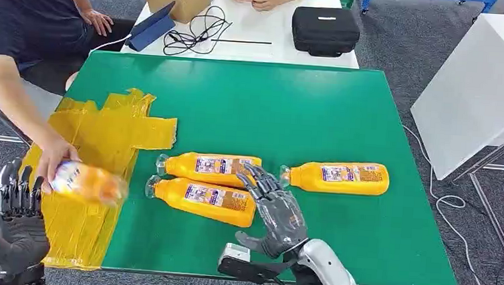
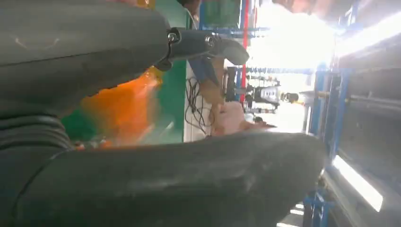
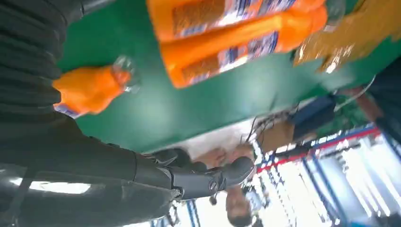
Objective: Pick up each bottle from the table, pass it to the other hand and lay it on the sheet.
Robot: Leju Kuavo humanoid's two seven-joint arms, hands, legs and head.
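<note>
Orange bottles everywhere, so here's the rundown. From the head view, three of them lie on the green surface (image 1: 305,113): the far bottle (image 1: 211,167) and the near bottle (image 1: 204,200) side by side, and a third bottle (image 1: 339,177) off on the robot's right. The right robot hand (image 1: 275,208) hovers with fingers spread over the butt ends of the pair, holding nothing as far as I can see. A fourth bottle (image 1: 88,182), blurred, is in a person's hand (image 1: 57,159) above the yellow sheet (image 1: 105,139), just beside the left robot hand (image 1: 12,223), which is raised with fingers apart and empty.

Left wrist view: mostly the grey thumb and cover, with an orange blur (image 2: 125,106) past the fingers. Can't tell more from it.

Right wrist view: fingers extended, nothing in them, the pair of bottles across the green, third one closer to the wrist.

My read: nothing is lying on the sheet yet, so three pickups and handovers are left, plus whatever happens with the one the person has.
</note>
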